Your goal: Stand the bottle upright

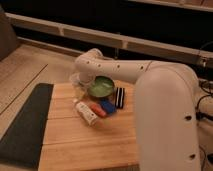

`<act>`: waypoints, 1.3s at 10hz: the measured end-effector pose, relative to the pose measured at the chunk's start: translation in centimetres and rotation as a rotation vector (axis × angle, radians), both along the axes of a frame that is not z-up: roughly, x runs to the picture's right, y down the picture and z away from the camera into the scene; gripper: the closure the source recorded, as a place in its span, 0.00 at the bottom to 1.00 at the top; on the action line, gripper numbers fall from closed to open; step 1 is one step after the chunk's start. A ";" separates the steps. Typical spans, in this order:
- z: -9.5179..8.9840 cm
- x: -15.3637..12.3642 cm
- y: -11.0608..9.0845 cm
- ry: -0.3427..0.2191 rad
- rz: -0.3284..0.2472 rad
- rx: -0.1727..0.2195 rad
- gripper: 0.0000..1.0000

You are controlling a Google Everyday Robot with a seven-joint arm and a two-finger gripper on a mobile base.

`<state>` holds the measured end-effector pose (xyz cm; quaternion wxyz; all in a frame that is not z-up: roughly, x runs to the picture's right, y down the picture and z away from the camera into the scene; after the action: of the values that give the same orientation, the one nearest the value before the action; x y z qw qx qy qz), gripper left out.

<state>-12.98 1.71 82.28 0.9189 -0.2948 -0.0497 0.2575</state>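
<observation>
The bottle (86, 112) is small and white. It lies on its side on the wooden table (90, 147), pointing diagonally, in front of the green bowl (101, 86). A small orange-red object (98, 110) lies right beside it, with a blue object (108, 106) just to the right. My gripper (78, 91) hangs at the end of the white arm, just left of the bowl. It is a little above and behind the bottle's top end and holds nothing that I can see.
A black-and-white striped block (120, 97) stands to the right of the bowl. A dark mat (22, 125) lies along the table's left side. My arm's large white link (165, 120) covers the table's right part. A dark rail and wall run behind.
</observation>
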 end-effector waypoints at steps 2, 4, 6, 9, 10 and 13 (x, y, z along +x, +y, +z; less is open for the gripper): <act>0.5 -0.9 0.3 -0.012 -0.025 -0.016 0.35; 1.6 -1.2 0.9 -0.005 -0.030 -0.044 0.35; 3.3 -2.3 2.5 0.027 -0.045 -0.100 0.35; 5.3 -4.7 3.6 0.071 -0.028 -0.156 0.35; 5.7 -5.4 4.0 0.084 -0.020 -0.173 0.35; 6.7 -5.1 4.8 0.165 0.004 -0.209 0.35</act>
<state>-18.08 6.49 89.01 0.8835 -0.3668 0.0525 0.2867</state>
